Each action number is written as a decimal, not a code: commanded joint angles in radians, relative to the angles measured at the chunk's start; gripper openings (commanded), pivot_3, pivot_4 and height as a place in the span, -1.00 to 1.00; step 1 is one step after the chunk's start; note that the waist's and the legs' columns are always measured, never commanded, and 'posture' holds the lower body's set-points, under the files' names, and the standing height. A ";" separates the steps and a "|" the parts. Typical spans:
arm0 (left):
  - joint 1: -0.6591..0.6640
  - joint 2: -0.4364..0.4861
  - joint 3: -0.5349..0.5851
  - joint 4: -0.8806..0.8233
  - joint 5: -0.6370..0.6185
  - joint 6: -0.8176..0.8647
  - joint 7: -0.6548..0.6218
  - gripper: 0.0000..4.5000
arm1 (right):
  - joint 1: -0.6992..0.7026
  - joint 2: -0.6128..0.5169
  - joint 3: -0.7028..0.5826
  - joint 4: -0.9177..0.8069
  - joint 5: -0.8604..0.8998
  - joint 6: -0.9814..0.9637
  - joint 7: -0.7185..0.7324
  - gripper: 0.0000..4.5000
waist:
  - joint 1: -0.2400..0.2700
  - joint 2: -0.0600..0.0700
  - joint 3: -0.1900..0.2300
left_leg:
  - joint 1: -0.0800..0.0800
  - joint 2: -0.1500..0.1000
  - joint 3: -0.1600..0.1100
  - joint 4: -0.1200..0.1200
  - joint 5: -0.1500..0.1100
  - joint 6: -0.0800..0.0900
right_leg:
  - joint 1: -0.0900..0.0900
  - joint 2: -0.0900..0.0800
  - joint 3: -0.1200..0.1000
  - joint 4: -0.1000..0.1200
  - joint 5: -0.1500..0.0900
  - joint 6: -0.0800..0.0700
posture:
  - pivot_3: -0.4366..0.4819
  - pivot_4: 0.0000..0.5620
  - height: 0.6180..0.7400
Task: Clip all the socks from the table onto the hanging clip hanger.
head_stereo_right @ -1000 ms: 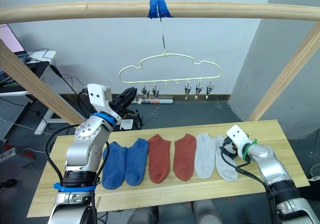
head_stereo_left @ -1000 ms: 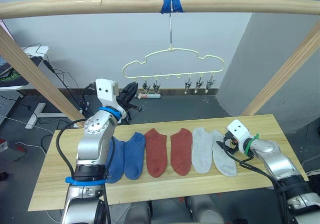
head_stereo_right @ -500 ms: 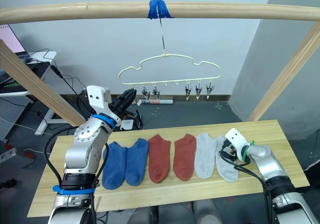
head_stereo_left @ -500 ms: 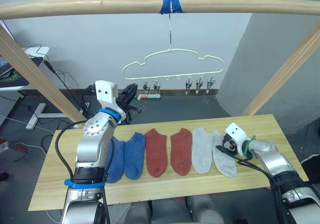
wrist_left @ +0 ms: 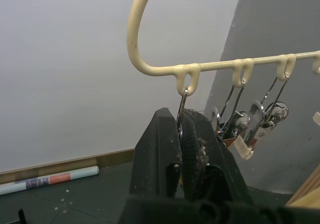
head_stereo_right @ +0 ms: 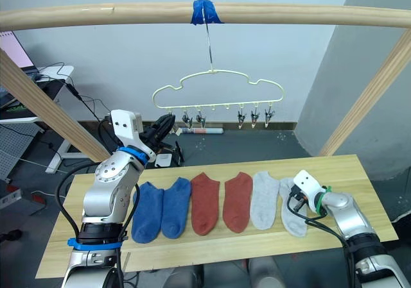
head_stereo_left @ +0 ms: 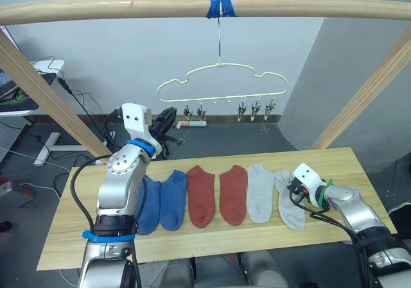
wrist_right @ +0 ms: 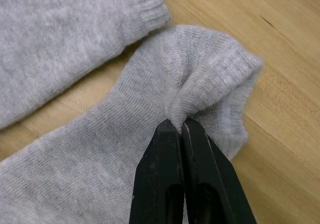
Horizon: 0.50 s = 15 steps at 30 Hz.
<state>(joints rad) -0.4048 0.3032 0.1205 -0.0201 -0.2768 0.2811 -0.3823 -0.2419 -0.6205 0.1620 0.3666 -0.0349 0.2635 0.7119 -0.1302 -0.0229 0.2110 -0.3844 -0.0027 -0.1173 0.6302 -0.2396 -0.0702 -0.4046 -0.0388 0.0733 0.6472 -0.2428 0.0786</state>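
Note:
Six socks lie in a row on the table (head_stereo_left: 70, 237): two blue (head_stereo_left: 160, 201), two red (head_stereo_left: 216, 195), two light grey (head_stereo_left: 259, 192). My right gripper (head_stereo_left: 291, 189) is shut on the bunched cuff of the rightmost grey sock (wrist_right: 100, 149), low on the table; its fingertips (wrist_right: 170, 129) pinch a fold of the knit. The cream clip hanger (head_stereo_left: 221, 76) hangs from the rail by its hook. My left gripper (wrist_left: 180, 115) is raised at the hanger's left end, shut on the leftmost clip, whose wire (wrist_left: 183, 102) runs down between the fingers. Other clips (wrist_left: 250, 129) hang beside it.
A round wooden rail (head_stereo_left: 128, 7) with blue tape (head_stereo_left: 220, 4) spans the top, and slanted wooden posts (head_stereo_left: 38, 89) (head_stereo_left: 369, 92) stand at both sides. Cables and a roll (head_stereo_left: 192, 124) lie on the floor behind the table.
My right gripper has shut on the rightmost grey sock's cuff, and that cuff has bunched and shifted slightly right. The left arm has stayed at the hanger.

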 commanded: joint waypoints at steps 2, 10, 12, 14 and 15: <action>-0.016 0.012 0.051 -0.035 -0.138 0.178 -0.031 -1.00 | 0.124 -0.114 -0.123 -0.306 0.083 0.082 0.072 -0.99 | 0.011 0.005 0.003 | 0.000 0.000 0.000 0.000 0.000 0.000 | 0.000 0.000 0.000 0.000 -0.001 0.001 | -0.32 -0.23 1.00; -0.056 0.081 0.169 -0.053 -0.489 0.642 -0.064 -1.00 | 0.197 -0.236 -0.237 -0.800 0.384 0.436 0.230 -0.99 | -0.005 0.003 0.006 | 0.002 0.002 0.001 0.000 0.000 0.000 | 0.000 0.003 0.001 0.002 -0.003 0.004 | -0.33 -0.22 1.00; -0.065 0.095 0.185 -0.049 -0.531 0.692 -0.063 -1.00 | 0.177 -0.236 -0.246 -0.861 0.458 0.517 0.234 -0.99 | -0.006 0.003 0.006 | 0.002 0.003 0.001 0.000 0.000 0.000 | 0.000 0.003 0.001 0.002 -0.003 0.004 | -0.33 -0.22 1.00; -0.092 0.109 0.212 -0.030 -0.591 0.767 -0.056 -1.00 | 0.107 -0.203 -0.215 -0.922 0.525 0.589 0.216 -0.99 | -0.007 0.002 0.007 | 0.002 0.003 0.001 0.000 0.000 0.000 | 0.000 0.003 0.001 0.001 -0.003 0.004 | -0.33 -0.22 1.00; -0.115 0.099 0.243 -0.018 -0.651 0.816 -0.040 -1.00 | 0.054 -0.163 -0.172 -0.937 0.534 0.607 0.191 -0.99 | -0.008 0.001 0.007 | 0.002 0.003 0.002 0.000 0.000 0.000 | 0.000 0.003 0.001 0.001 -0.003 0.004 | -0.33 -0.22 1.00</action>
<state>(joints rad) -0.5050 0.3980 0.3336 -0.0487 -0.8709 1.0362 -0.4404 -0.1499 -0.8068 -0.0315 -0.5042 0.4551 0.8452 0.9201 -0.1384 -0.0221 0.2181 -0.3823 0.0001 -0.1159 0.6302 -0.2396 -0.0702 -0.4045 -0.0358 0.0742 0.6485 -0.2453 0.0829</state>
